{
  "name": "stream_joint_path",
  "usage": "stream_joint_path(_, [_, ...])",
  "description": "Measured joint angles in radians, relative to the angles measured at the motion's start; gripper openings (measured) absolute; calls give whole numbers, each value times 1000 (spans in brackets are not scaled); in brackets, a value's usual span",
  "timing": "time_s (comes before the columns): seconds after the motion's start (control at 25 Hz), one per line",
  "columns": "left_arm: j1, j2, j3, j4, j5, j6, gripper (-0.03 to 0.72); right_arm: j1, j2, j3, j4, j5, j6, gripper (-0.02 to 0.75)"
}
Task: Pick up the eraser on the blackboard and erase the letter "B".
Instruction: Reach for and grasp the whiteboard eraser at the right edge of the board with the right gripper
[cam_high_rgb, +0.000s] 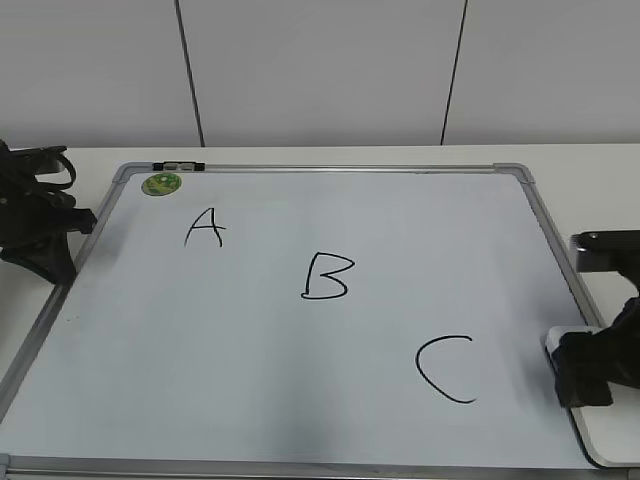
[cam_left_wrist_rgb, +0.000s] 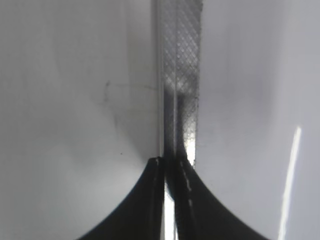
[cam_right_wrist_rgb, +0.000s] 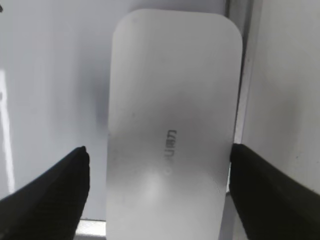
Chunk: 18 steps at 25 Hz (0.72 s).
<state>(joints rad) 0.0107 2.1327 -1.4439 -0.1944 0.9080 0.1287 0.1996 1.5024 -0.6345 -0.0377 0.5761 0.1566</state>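
The blackboard (cam_high_rgb: 250, 360) is a white board with a silver frame, lying flat on the table. The black letter "B" (cam_high_rgb: 327, 277) is drawn near its middle. The white eraser (cam_high_rgb: 610, 435) lies at the board's near right corner, along the frame. My right gripper (cam_high_rgb: 585, 375) hovers over it. In the right wrist view the eraser (cam_right_wrist_rgb: 172, 135) sits between the open jaws of the right gripper (cam_right_wrist_rgb: 158, 148), with a gap on the left side. My left gripper (cam_high_rgb: 70, 225) rests at the board's left edge. In the left wrist view this gripper (cam_left_wrist_rgb: 170, 161) is shut and empty over the frame (cam_left_wrist_rgb: 180, 75).
A black "A" (cam_high_rgb: 205, 228) is at the upper left of the board and a black "C" (cam_high_rgb: 447, 368) at the lower right, close to the eraser. A small green round magnet (cam_high_rgb: 161, 184) sits at the top left corner. A pale wall stands behind the table.
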Motion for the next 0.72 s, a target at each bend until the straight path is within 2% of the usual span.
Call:
stream_joint_path(0.12, [0,0,0,0,0,0,11,0,24,0,-4,-9,2,635])
stream_joint_path(0.28, [0,0,0,0,0,0,11,0,36,0,-15,-14,9,554])
stream_joint_path(0.72, [0,0,0,-2,0,0,11,0,7,0,-11,-14,10,547])
